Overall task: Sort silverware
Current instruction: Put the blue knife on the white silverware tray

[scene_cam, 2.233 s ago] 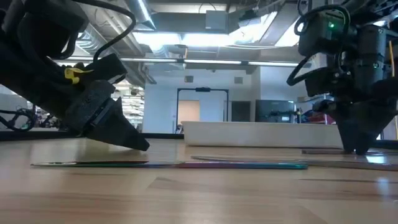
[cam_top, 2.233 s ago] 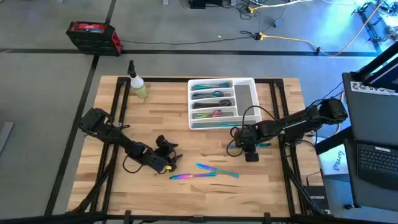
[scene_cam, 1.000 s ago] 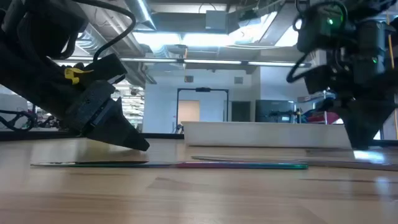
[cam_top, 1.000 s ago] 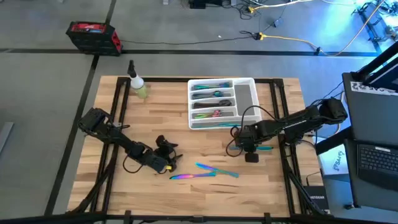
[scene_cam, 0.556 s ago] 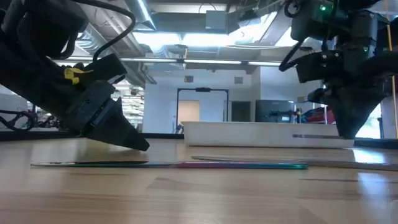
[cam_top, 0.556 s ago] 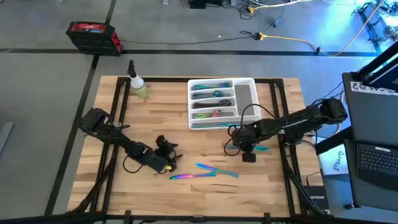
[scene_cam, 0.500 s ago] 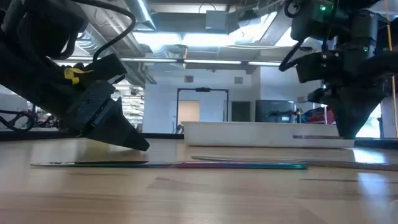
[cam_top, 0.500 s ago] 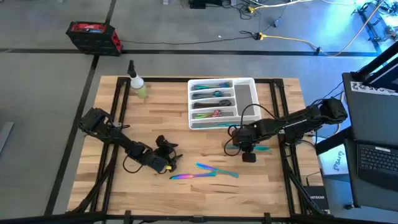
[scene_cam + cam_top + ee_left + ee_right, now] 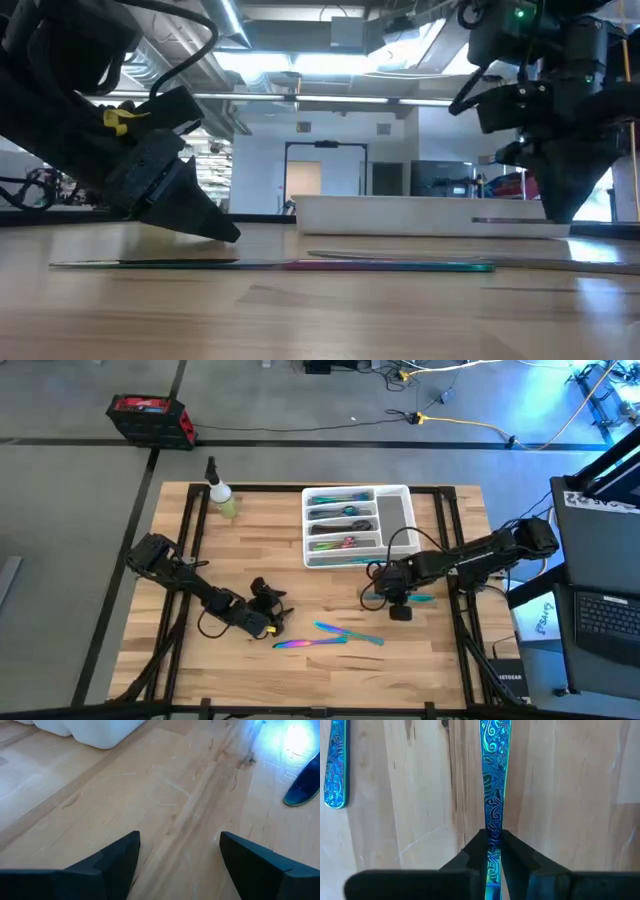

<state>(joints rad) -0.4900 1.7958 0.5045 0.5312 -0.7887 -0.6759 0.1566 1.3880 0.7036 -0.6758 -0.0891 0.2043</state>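
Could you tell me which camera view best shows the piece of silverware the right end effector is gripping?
The right wrist view: the right end effector is shut on the patterned teal handle, filling the picture. The high view shows only a teal sliver beside the end effector. The low view shows a thin edge-on line.

1. The desk [image 9: 260, 550] had a light wooden butcher-block top with a dark frame on top of it.
2. A white compartmented tray [image 9: 395, 512] lay on it near the far edge, with iridescent silverware in its slots.
3. A small spray bottle [image 9: 221, 497] of yellowish liquid stood near the far left corner.
4. Two iridescent pieces [image 9: 330, 635] lay flat near the front edge, one partly across the other.
5. Another teal piece [image 9: 425, 598] was held by the right end effector at the right side, just in front of the tray.
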